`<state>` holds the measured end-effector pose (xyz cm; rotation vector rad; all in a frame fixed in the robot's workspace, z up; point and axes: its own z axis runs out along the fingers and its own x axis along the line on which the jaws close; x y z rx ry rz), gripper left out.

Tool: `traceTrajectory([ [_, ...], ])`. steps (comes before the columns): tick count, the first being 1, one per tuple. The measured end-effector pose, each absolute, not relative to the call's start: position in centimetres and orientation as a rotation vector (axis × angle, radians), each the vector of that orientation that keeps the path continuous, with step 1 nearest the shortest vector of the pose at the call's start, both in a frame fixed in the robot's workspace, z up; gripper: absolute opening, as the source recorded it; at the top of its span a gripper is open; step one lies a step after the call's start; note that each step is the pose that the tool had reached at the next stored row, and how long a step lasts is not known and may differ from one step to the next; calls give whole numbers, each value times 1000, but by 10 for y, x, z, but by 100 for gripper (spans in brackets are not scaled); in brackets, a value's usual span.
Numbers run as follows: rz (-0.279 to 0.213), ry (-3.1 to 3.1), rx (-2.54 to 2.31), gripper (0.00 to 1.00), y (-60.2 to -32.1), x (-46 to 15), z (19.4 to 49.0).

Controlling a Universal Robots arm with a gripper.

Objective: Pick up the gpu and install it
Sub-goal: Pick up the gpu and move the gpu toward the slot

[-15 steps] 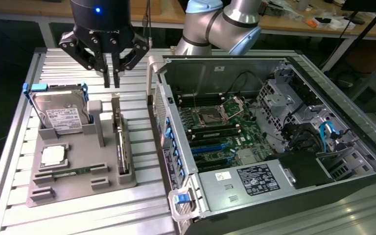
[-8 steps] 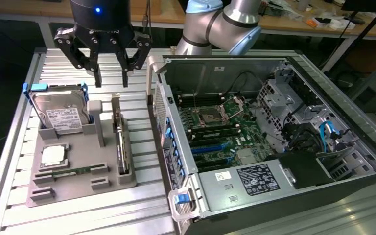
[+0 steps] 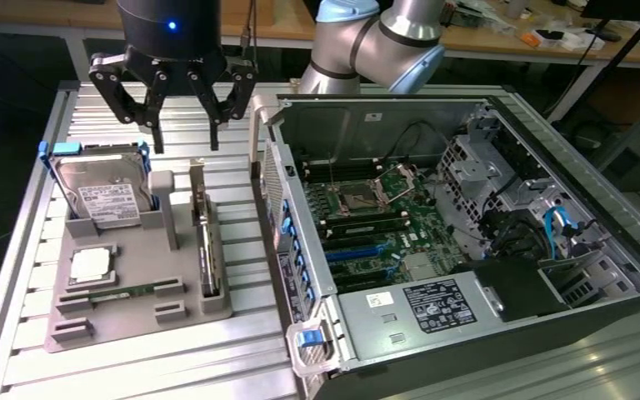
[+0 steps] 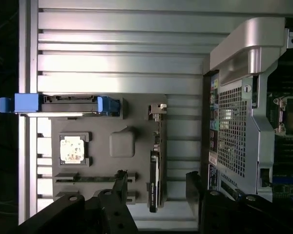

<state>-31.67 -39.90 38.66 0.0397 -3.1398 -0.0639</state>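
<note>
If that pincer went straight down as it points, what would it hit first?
Probably the gpu, standing on edge in the grey holder, between the fingers of the open pincer; depth is hard to judge.

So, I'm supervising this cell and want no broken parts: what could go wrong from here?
The gpu stands thin on edge in the holder; the open jaws above it could close off-centre and tilt it. The hard drive stands close by, so a jaw might clip it. The case wall rises right beside the holder, a possible snag.
</note>
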Motion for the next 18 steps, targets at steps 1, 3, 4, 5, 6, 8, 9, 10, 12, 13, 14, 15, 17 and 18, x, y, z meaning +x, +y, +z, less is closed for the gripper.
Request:
traceTrajectory([
  [1, -64, -3136, 40, 60, -399, -317, 385],
  [3, -64, -3129, 40, 60, -399, -317, 382],
  [4, -64, -3127, 40, 60, -399, -317, 381],
  [5, -64, -3125, 40, 60, -399, -317, 379],
  [6, -64, -3122, 40, 60, -399, -317, 377],
  [8, -64, -3113, 40, 60, -399, -317, 374],
  [9, -63, -3114, 41, 60, -400, -317, 374],
  [10, -63, -3119, 43, 60, -400, -317, 373],
  [12, -63, -3127, 45, 60, -400, -317, 372],
  [13, -63, -3129, 45, 60, -400, -317, 371],
  [14, -63, -3132, 45, 60, -400, -317, 370],
  [15, -63, -3134, 45, 60, -400, -317, 369],
  [17, -63, -3135, 45, 60, -402, -317, 367],
  [18, -63, -3136, 45, 60, -404, -317, 366],
])
